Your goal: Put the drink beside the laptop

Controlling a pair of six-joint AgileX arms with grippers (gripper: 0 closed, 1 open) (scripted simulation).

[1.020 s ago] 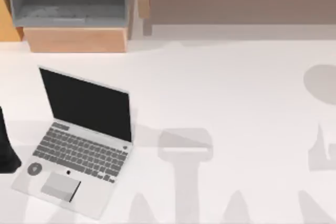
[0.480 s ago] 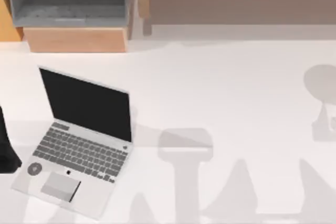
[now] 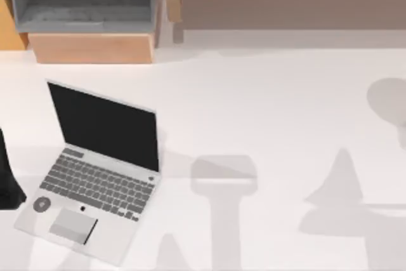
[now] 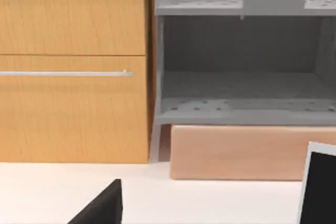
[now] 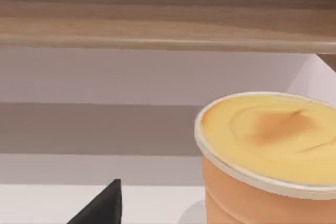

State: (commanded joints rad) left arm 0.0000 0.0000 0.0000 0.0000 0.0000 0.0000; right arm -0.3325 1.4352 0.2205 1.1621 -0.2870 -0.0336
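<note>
Drink (image 5: 268, 150) sits close in front of the right wrist camera, upright on the white table (image 3: 273, 106), its pale top with the orange streak facing up. From above, its round shadow falls at the table's far right edge, so the cup seems to stand just off that edge of the view, well apart from the laptop (image 3: 95, 169). That laptop stands open on the left side, screen up, keyboard and trackpad toward the near edge.

Judging from this, the step in hand is the right arm's approach to the cup; nothing is grasped yet. The next move calls for closing in around the cup's tapered wall, gripping it, then carrying it leftward across the table and setting it down upright next to the laptop without touching it.

One dark finger (image 5: 102, 205) of the right gripper juts into view beside the cup, apart from it; how wide the fingers stand I cannot tell. The left arm (image 3: 7, 182) is parked at the left edge, near the laptop, facing a cabinet (image 4: 73, 66).
</note>
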